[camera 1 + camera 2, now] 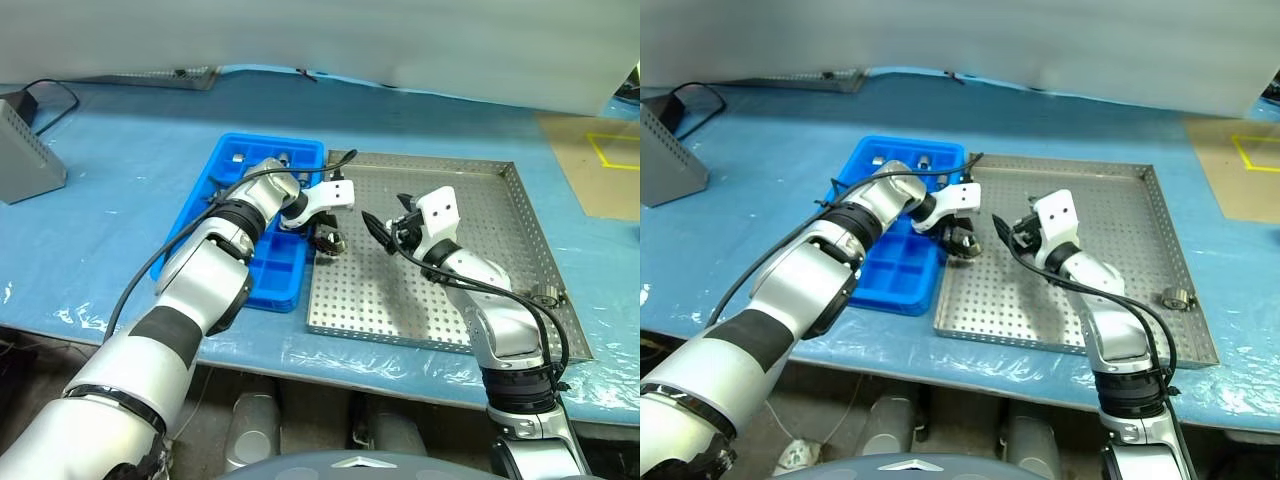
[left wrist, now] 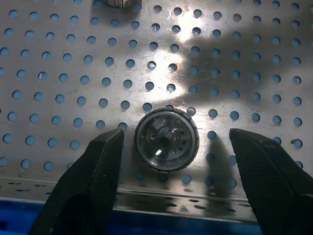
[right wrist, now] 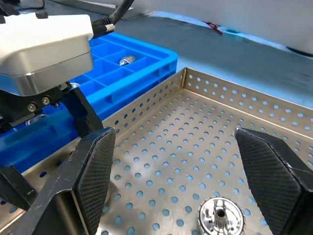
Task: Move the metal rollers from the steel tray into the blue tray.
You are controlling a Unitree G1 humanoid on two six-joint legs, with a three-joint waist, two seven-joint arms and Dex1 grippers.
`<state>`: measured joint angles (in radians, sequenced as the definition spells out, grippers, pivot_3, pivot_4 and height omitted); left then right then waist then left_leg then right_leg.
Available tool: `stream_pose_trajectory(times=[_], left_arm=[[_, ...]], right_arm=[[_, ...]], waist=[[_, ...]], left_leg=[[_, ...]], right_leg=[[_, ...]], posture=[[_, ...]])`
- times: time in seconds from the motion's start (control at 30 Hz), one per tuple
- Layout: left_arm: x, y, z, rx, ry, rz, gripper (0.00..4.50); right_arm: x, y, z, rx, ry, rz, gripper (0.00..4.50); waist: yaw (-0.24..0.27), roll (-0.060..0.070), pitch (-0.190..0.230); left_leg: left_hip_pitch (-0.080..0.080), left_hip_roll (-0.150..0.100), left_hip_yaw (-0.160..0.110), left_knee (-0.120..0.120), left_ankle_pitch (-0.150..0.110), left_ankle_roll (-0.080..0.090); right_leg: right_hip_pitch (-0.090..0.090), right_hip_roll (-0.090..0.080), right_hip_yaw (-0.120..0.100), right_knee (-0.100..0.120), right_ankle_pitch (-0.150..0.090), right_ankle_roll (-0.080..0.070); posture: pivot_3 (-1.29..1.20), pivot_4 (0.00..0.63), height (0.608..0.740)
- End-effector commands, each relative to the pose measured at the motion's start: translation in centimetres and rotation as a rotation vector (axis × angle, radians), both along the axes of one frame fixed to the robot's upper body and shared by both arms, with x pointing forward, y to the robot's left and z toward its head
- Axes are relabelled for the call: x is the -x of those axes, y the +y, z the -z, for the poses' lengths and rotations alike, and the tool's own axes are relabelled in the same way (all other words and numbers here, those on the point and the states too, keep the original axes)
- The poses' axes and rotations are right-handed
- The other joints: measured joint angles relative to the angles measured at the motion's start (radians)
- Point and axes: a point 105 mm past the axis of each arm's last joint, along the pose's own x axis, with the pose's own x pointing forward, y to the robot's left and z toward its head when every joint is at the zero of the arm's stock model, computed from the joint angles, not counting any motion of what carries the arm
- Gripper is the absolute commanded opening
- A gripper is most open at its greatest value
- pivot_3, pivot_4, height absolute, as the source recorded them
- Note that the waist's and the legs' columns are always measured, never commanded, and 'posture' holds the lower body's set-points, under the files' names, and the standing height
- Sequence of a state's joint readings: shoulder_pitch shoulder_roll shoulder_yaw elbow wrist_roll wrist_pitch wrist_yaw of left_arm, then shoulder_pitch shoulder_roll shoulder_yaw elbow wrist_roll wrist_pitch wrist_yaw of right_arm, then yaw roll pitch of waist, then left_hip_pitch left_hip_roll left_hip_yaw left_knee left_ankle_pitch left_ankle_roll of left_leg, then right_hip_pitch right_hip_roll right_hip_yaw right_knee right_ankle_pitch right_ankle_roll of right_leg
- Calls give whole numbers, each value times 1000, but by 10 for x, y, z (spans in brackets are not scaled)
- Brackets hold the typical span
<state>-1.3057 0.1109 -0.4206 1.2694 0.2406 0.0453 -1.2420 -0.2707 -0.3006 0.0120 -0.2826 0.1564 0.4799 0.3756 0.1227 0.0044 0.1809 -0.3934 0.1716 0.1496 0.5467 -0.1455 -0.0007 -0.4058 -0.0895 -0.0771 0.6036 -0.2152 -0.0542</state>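
A metal roller (image 2: 166,141) lies on the steel tray (image 1: 500,215) beside its rim next to the blue tray (image 1: 228,170), between the left gripper (image 2: 176,161)'s wide-open fingers. 3 rollers (image 1: 260,156) already sit in the blue tray; another (image 1: 543,296) waits at the steel tray's right edge. The right gripper (image 3: 195,181), jaws wide and empty, hovers over 1 more (image 3: 220,217), seen from its wrist.

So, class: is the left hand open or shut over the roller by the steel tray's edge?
Open. The left hand's fingers stand apart either side of the roller, not touching.
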Motion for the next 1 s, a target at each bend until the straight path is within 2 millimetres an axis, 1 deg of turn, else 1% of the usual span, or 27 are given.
stream_pose_trajectory(times=[0.03,0.07,0.17,0.27,0.3,0.37,0.6,0.7,0.8,0.87,0.93,1.0], left_arm=[[-1,0,3,12,5,-25,3667],[-1,0,4,14,7,-26,3667],[-3,1,7,9,-12,-38,3045],[-6,5,11,-18,-35,-69,1999],[-5,5,11,-17,-30,-63,1734],[-3,4,11,-10,-17,-38,1653],[-1,5,9,3,-4,-28,1653],[-2,1,-3,68,-5,-16,1653],[1,-5,-28,192,30,17,1653],[2,-5,-41,249,44,38,1653],[2,1,-49,277,33,48,1653],[1,10,-52,284,20,50,1653]], right_arm=[[2,1,-10,7,-52,-2,4105],[3,1,-10,11,-51,1,4105],[3,0,-8,18,-48,7,4157],[3,-1,-7,21,-46,9,4157],[3,-1,-7,22,-45,9,4157],[3,0,-7,24,-45,9,4157],[1,2,-6,29,-43,3,4157],[1,3,-7,27,-45,-5,4157],[1,4,-12,12,-52,-23,4157],[2,5,-16,1,-58,-42,4157],[2,6,-22,-12,-68,-65,4157],[3,6,-29,-24,-77,-86,4157]], waist=[[0,0,0],[0,0,0],[1,0,0],[1,0,0],[1,0,0],[0,0,0],[1,0,0],[0,0,0],[0,0,0],[1,0,1],[1,0,1],[1,0,1]], left_leg=[[1,0,0,0,0,0],[1,0,0,0,0,0],[2,0,0,0,0,0],[5,0,0,0,0,0],[6,0,0,-1,0,0],[8,0,0,-1,0,-1],[7,0,0,-2,0,0],[7,0,0,-3,-1,0],[6,0,0,-3,-1,0],[4,0,0,-3,-1,0],[3,0,0,-3,-1,1],[3,0,0,-3,-1,1]], right_leg=[[0,0,0,0,0,0],[0,0,0,0,0,0],[2,0,0,0,0,0],[5,0,0,-1,0,0],[6,0,0,-1,0,0],[7,0,0,-1,0,0],[7,0,0,-3,0,0],[7,0,0,-3,0,0],[6,0,0,-4,0,0],[4,0,0,-4,0,0],[4,0,0,-4,0,0],[3,0,0,-4,0,0]], posture=[[-61,150,740],[-61,150,740],[-64,150,740],[-64,150,740],[-64,150,740],[-64,150,740],[-46,150,740],[-39,150,740],[-26,150,740],[-14,150,740],[-7,150,740],[1,150,740]])
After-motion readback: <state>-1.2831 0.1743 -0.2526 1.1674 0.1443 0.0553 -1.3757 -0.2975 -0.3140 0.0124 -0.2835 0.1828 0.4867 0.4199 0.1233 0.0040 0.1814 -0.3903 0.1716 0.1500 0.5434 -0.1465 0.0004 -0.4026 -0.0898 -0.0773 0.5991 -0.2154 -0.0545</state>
